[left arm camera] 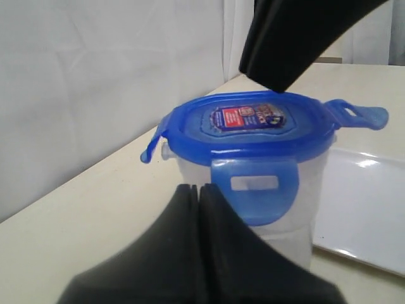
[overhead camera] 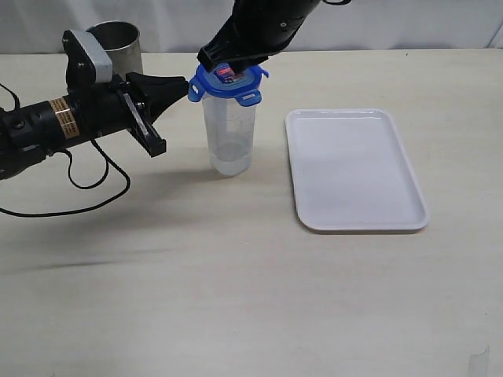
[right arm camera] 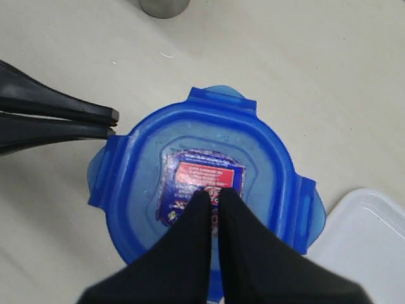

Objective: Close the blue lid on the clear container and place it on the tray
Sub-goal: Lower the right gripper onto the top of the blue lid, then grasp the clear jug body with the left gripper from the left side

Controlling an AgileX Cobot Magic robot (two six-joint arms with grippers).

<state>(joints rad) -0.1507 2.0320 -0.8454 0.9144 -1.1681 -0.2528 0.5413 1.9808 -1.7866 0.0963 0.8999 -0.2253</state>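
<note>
We list these items:

1. The clear container (overhead camera: 229,141) stands upright on the table (overhead camera: 236,298), near the tray (overhead camera: 357,169) but apart from it, on its left in the exterior view.
2. The blue lid (overhead camera: 228,82) sits on the container's mouth, with its side tabs sticking outward.
3. The right gripper (right arm camera: 214,193) has its jaws together and its tips above the lid's label.
4. The left gripper (overhead camera: 187,90) has its jaws together and its tips just beside a lid tab. We cannot confirm contact.
5. The steel cup (overhead camera: 118,43) stands behind the left arm.
</note>
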